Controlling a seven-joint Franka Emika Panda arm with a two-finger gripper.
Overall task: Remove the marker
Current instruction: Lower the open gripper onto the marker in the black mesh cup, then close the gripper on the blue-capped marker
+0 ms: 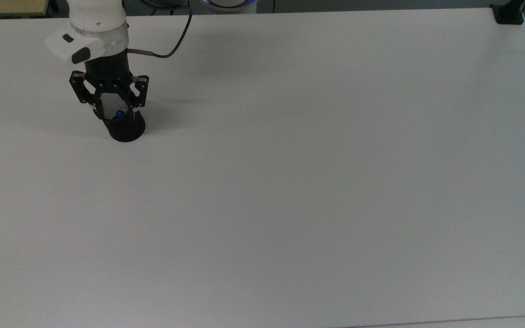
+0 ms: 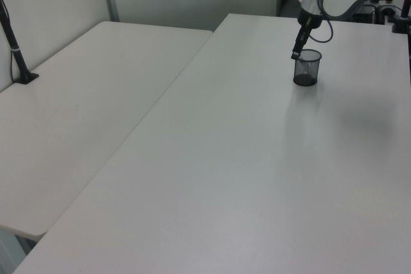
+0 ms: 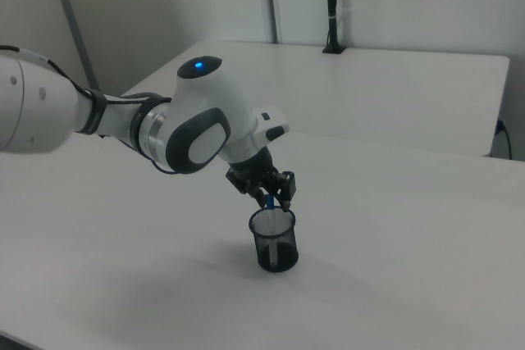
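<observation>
A black mesh cup (image 1: 126, 130) stands upright on the white table (image 1: 290, 182) near the top view's upper left. The marker (image 1: 119, 114) leans inside it, its blue cap showing at the cup's mouth, and in the right view the marker (image 3: 271, 200) pokes just above the rim. My gripper (image 1: 112, 109) hangs point-down right over the cup's mouth, open, with one finger on each side of the cap and no visible contact. From the side, the gripper (image 3: 276, 200) sits at rim height above the cup (image 3: 275, 245). In the left view the gripper (image 2: 296, 54) covers the cap beside the cup (image 2: 307, 72).
A black clamp mount (image 1: 508, 13) sits at the table's far right corner in the top view. A second white table (image 2: 77, 107) adjoins on the left view's left, with a black post (image 2: 14, 46) clamped to it. My arm's cable (image 1: 171, 48) loops behind the wrist.
</observation>
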